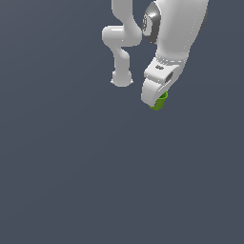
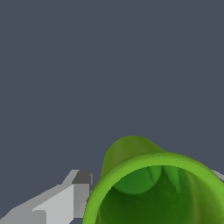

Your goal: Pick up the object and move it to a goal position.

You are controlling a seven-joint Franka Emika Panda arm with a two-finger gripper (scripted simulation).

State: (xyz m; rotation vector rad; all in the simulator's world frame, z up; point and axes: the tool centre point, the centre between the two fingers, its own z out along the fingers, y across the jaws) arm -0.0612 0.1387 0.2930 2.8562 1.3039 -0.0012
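Note:
The object is a small bright green hollow cup [image 1: 160, 101]. It sits between the fingers of my white gripper [image 1: 156, 101], sticking out below the hand in the exterior view. The gripper is shut on it and holds it above the grey floor. In the wrist view the cup [image 2: 131, 151] fills the lower part of the picture, its open rim turned toward the camera and its inside visible. One grey finger [image 2: 81, 188] shows beside the cup's wall; the other finger is mostly hidden by the cup.
The arm's white links [image 1: 121, 45] stand behind the gripper at the top of the exterior view. All around is a plain dark grey floor [image 1: 71, 167] with no other object and no goal marker in view.

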